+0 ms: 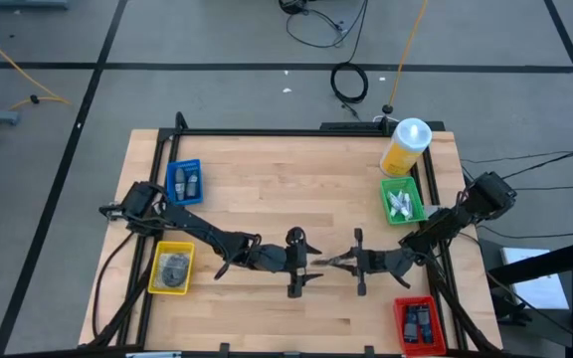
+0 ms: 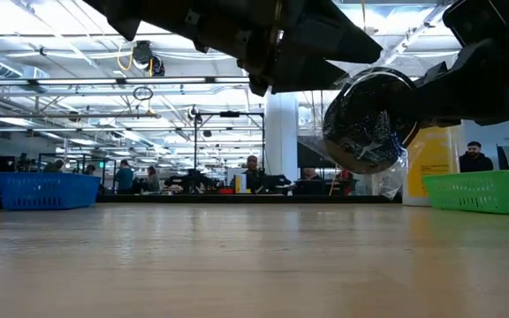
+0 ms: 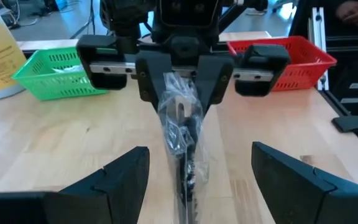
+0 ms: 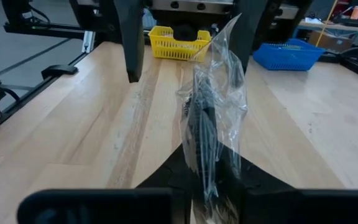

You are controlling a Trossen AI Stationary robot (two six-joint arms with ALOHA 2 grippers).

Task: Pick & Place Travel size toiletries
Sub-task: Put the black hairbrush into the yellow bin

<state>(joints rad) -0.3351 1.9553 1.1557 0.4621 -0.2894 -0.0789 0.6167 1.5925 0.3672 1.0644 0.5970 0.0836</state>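
Observation:
My right gripper (image 1: 334,262) is shut on a clear bag (image 1: 321,262) with a round dark bundle inside, at the table's middle near the front. The low view shows the bag (image 2: 369,119) well above the tabletop. My left gripper (image 1: 311,263) faces it, open wide, with a finger on each side of the bag's free end (image 3: 182,155), touching nothing. The bag holds one of the travel size toiletries. White tubes lie in the green bin (image 1: 403,204) and grey-blue mini bottles lie in the blue bin (image 1: 185,182). My right gripper pinches the clear bag between its two fingers at the end nearest it (image 4: 211,168). The fingers lie level and come from the table's right side. The bag is lifted clear of the table and sticks out toward my left gripper, its loose film (image 4: 229,56) standing up.
A yellow bin (image 1: 172,267) with a dark bundle stands at the front left. A red bin (image 1: 418,320) with black gadgets stands at the front right. A yellow canister with a white lid (image 1: 406,146) stands behind the green bin. Bare wood lies between the bins.

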